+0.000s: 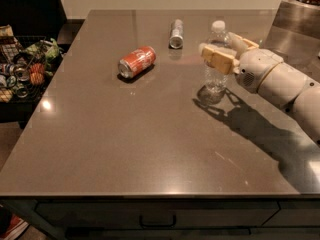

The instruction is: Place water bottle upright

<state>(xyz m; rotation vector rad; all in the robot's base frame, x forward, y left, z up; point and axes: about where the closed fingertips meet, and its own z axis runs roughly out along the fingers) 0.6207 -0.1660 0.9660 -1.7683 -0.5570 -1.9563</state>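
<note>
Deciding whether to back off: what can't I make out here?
- Camera view: the gripper, at the right of the table, covers the middle of the water bottle.
- The arm runs off the right edge.
- The basket is cut by the left edge.
- The silver can: print too small.

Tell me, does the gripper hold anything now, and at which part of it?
The gripper holds nothing; its open fingers are around the bottle's upper body, just below the neck. The bottle stands upright on the table.
</note>
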